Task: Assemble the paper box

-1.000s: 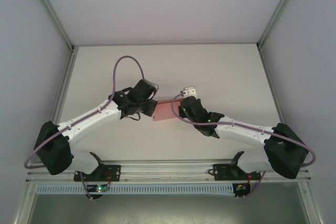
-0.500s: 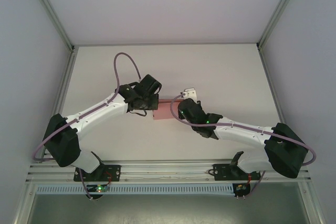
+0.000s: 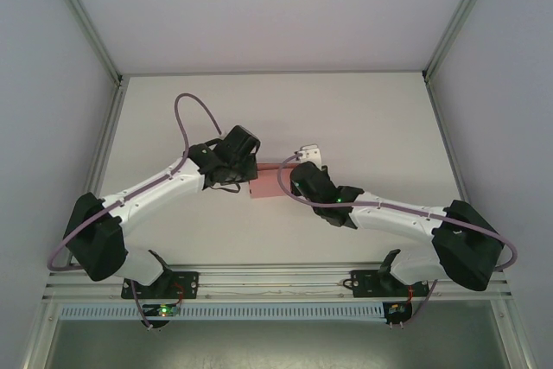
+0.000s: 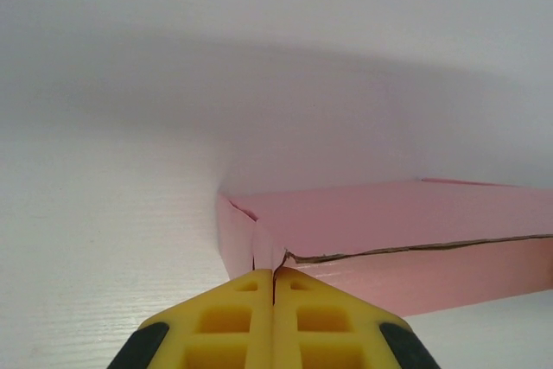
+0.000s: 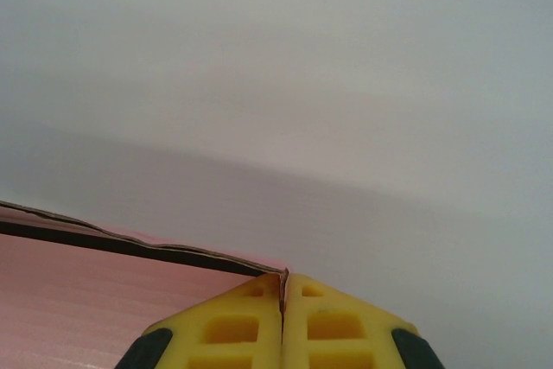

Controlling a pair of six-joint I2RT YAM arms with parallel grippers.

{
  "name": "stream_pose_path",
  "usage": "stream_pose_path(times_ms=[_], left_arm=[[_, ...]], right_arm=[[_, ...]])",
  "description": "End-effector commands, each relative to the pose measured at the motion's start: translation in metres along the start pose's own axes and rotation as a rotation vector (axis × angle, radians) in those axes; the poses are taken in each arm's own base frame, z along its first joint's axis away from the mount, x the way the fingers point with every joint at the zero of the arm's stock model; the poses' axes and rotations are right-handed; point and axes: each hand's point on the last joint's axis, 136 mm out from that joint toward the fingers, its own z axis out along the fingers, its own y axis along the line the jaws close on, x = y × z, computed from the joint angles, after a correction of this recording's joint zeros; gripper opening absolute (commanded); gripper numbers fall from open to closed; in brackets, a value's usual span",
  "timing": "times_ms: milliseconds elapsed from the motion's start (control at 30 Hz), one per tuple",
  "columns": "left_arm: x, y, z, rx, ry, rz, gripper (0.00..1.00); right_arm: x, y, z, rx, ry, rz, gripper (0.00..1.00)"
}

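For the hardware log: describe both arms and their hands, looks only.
The left arm and right arm have white link shells, black joints and a mauve cable looping alongside each. The left hand and right hand have yellow fingers with moulded rectangular pockets and black corners behind.

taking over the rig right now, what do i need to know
Left gripper: shut, pinching one corner of the paper box.
Right gripper: shut, pinching a card edge at the box's other end.
Box: middle of the table, between the two arms; resting or lifted, cannot tell.
Done: folded into a shallow rectangular box.
Left: the lid seam gapes along one side; it likely needs tucking shut before both grippers release.
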Motion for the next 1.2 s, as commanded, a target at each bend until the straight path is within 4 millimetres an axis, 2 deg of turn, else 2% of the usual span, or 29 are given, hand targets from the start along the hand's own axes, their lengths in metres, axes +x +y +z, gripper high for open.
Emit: stream_pose_path(times_ms=[0,133,333,567,733,833,1033,1100,1133,1167], left_arm=[[-0.013,-0.012,-0.002,0.061,-0.041,-0.06,0.0],[-0.006,-0.004,0.008,0.023,-0.014,-0.087,0.0],[0.005,-0.008,0.02,0.041,0.049,-0.027,0.0],[0.043,0.019,0.039,-0.003,0.152,0.111,0.0],[0.057,0.032,0.05,-0.035,0.164,0.171,0.0],[0.068,0.032,0.056,-0.021,0.179,0.196,0.0],[0.078,0.034,0.051,-0.015,0.181,0.219,0.0],[0.073,0.032,0.045,-0.013,0.162,0.212,0.15],[0.07,0.03,0.042,-0.003,0.152,0.208,0.28],[0.068,0.027,0.038,0.005,0.143,0.201,0.32]], right_arm=[[0.038,0.002,0.003,-0.011,0.138,-0.065,0.0],[0.037,0.0,0.002,-0.004,0.13,-0.055,0.0],[0.039,-0.002,0.003,0.0,0.134,-0.069,0.0],[0.04,-0.007,0.001,-0.002,0.092,-0.086,0.0],[0.043,-0.004,0.001,-0.049,0.037,-0.092,0.0],[0.047,0.002,0.0,-0.093,0.004,-0.11,0.0],[0.058,0.001,0.001,-0.089,0.011,-0.153,0.0],[0.059,-0.002,0.001,-0.067,0.014,-0.155,0.0],[0.059,-0.003,0.0,-0.059,0.017,-0.158,0.0],[0.059,-0.004,0.0,-0.046,0.019,-0.159,0.0]])
